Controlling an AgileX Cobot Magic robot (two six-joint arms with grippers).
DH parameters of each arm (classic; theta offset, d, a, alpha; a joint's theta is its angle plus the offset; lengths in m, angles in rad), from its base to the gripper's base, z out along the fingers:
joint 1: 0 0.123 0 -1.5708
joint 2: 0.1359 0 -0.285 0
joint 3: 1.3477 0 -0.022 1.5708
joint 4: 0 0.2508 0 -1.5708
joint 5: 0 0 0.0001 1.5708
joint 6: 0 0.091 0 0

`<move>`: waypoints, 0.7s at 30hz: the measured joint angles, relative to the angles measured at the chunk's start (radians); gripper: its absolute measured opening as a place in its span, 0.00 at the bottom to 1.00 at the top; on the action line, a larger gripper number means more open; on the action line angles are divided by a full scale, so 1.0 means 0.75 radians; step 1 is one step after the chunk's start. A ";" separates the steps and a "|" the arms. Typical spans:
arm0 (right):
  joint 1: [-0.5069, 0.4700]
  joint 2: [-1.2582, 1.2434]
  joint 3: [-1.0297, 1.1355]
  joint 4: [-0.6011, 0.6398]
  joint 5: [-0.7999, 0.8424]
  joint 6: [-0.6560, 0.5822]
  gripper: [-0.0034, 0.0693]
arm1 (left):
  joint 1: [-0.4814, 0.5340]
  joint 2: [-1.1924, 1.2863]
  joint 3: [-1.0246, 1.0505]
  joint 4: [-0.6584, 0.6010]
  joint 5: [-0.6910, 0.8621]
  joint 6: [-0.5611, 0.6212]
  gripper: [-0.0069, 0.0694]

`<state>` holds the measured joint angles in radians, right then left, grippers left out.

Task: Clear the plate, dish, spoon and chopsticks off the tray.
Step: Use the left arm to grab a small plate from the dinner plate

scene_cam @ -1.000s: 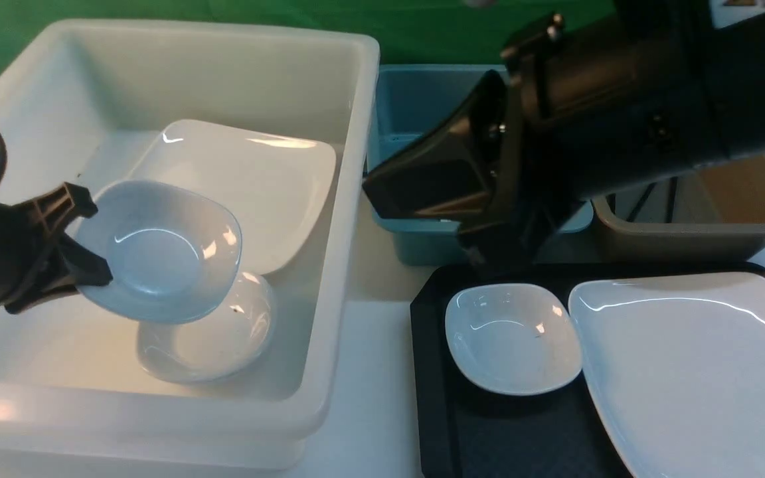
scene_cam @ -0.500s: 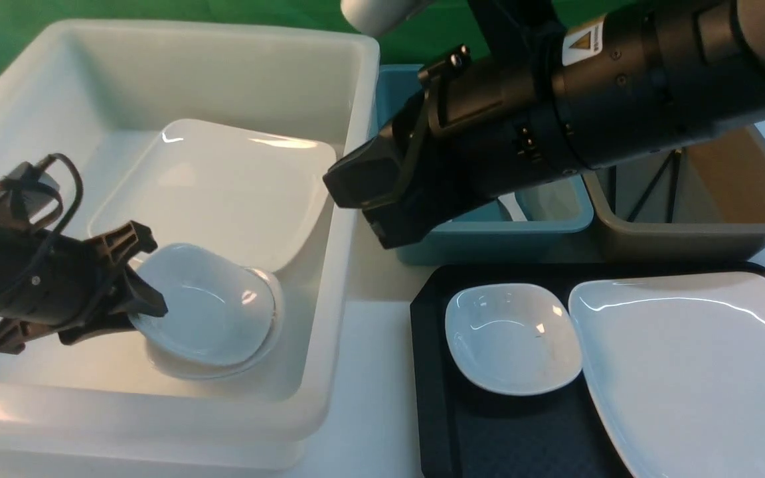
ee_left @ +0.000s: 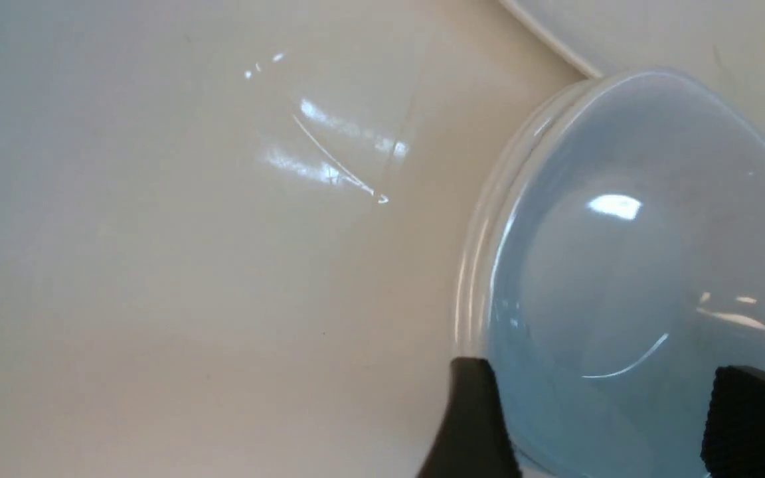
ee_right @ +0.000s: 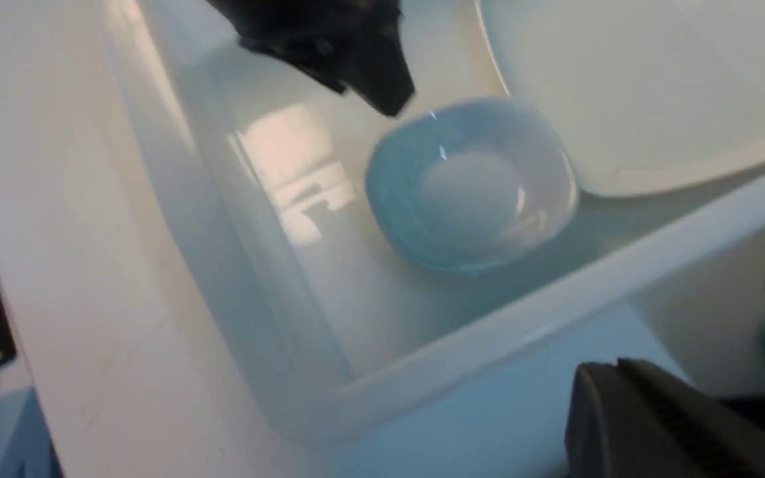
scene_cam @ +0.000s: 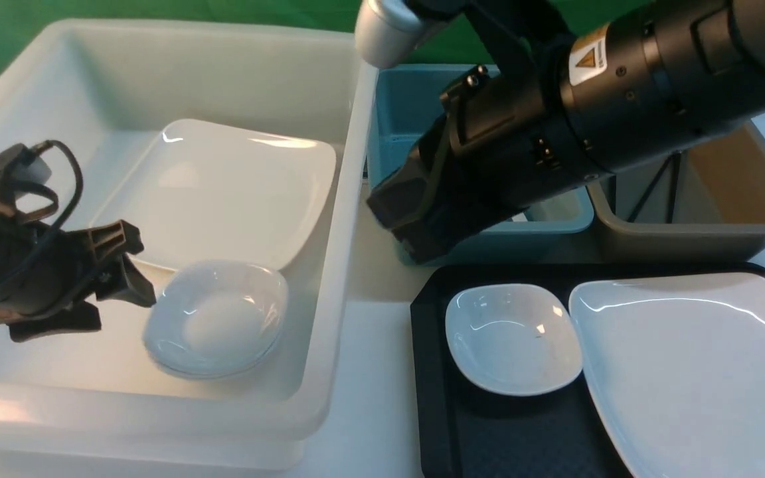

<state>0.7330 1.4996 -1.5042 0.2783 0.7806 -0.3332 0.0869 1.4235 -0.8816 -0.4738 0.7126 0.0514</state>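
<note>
My left end effector (scene_cam: 143,272) gapes wide beside nested dishes (scene_cam: 216,318), likely stacked to save tub (scene_cam: 346,265) room, bench's left. Right end effector (scene_cam: 396,229): can't tell. Plate (scene_cam: 688,372), dish (scene_cam: 512,338) on tray (scene_cam: 489,431), near-right corner.

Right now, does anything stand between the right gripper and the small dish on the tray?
Nothing visible does. The right gripper hangs near the far left corner of the tray, and the dish lies uncovered beside the plate.
</note>
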 joint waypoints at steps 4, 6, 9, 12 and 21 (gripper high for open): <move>-0.014 -0.002 -0.135 -0.249 0.239 0.170 0.09 | -0.015 -0.057 -0.109 0.016 0.103 0.011 0.60; -0.062 -0.013 -0.177 -0.331 0.342 0.203 0.09 | -0.078 -0.087 -0.211 0.030 0.188 0.043 0.44; -0.182 -0.046 -0.170 -0.371 0.448 0.219 0.09 | -0.264 -0.107 -0.408 0.073 0.278 0.054 0.18; -0.295 -0.089 -0.112 -0.384 0.478 0.230 0.09 | -0.421 -0.101 -0.534 0.099 0.294 0.001 0.12; -0.693 -0.375 0.375 -0.315 0.357 0.218 0.09 | -0.992 0.186 -0.914 0.438 0.414 -0.252 0.09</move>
<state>0.2134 1.2184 -1.2226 0.0422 1.0480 -0.1696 -0.6569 1.5633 -1.5668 -0.1453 1.0230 -0.1374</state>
